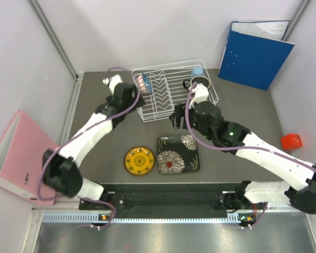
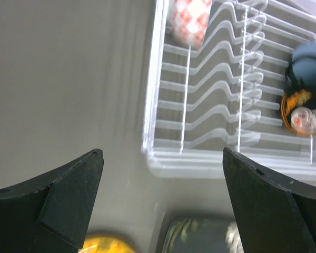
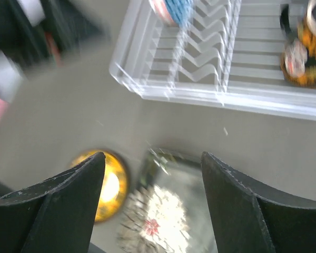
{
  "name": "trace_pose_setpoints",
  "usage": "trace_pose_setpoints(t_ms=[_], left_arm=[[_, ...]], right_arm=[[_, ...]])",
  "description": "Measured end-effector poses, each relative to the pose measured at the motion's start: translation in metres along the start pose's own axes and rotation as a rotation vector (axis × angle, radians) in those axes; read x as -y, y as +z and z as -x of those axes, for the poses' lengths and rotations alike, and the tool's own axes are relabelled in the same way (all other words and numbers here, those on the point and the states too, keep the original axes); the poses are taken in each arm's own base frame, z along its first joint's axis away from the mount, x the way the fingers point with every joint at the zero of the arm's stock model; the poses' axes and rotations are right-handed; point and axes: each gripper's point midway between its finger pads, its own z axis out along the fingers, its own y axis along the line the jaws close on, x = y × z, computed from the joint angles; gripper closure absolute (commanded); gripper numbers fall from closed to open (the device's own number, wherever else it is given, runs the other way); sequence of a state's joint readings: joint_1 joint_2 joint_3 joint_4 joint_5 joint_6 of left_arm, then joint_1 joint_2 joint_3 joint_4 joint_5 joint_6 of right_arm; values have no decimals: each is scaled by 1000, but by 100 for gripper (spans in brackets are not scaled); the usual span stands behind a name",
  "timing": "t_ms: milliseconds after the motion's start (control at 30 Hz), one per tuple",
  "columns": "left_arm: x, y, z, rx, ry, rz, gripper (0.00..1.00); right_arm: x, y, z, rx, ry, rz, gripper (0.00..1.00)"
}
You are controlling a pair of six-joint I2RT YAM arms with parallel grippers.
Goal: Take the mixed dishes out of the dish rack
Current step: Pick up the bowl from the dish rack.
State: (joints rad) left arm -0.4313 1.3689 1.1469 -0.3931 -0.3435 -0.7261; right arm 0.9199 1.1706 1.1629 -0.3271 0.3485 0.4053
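The dark grey table point(image 1: 95, 121) carries the white wire dish rack point(image 1: 159, 100) at its far side. The blue mosaic-patterned bowl point(image 1: 143, 81) sits at the rack's left end, and the small light blue cup point(image 1: 198, 70) and dark mug point(image 1: 196, 81) at its right. The yellow plate point(image 1: 139, 161) and black floral plate point(image 1: 177, 154) lie side by side (out of the rack) near the arm bases. The left gripper point(image 2: 163, 211) and right gripper point(image 3: 152, 205) hover spread wide, both empty.
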Motion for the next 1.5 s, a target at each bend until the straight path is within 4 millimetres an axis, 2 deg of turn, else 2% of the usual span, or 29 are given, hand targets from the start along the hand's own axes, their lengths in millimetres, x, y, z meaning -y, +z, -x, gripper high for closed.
trace_pose_setpoints(t_ms=[100, 167, 267, 333, 433, 467, 500, 633, 733, 1033, 1167, 1500], left_arm=[[22, 35, 18, 21, 28, 40, 1], [40, 59, 38, 63, 58, 67, 1], [61, 88, 60, 108, 105, 94, 1], [77, 106, 74, 132, 125, 80, 1], [81, 119, 77, 136, 150, 85, 4], [82, 124, 79, 137, 157, 94, 8], [83, 130, 80, 138, 165, 107, 18], [93, 156, 95, 178, 186, 153, 33], [83, 169, 87, 169, 217, 205, 40], [50, 183, 54, 102, 282, 310, 39], [44, 187, 45, 86, 293, 323, 38], [35, 214, 19, 62, 305, 334, 41]], right_arm=[[16, 12, -40, -83, -30, -58, 27], [28, 14, -66, -144, -54, -91, 27], [37, 12, -82, -177, -70, -115, 26], [41, 8, -82, -169, -70, -125, 27], [43, 0, -73, -133, -59, -128, 26], [44, -3, -68, -115, -54, -129, 27], [44, -7, -62, -96, -47, -126, 27], [46, -19, -42, -28, -22, -124, 26], [47, -21, -34, -1, -13, -125, 27], [53, -14, -48, -37, -33, -146, 27], [54, -12, -51, -45, -35, -149, 27], [61, -11, -67, -87, -46, -165, 27]])
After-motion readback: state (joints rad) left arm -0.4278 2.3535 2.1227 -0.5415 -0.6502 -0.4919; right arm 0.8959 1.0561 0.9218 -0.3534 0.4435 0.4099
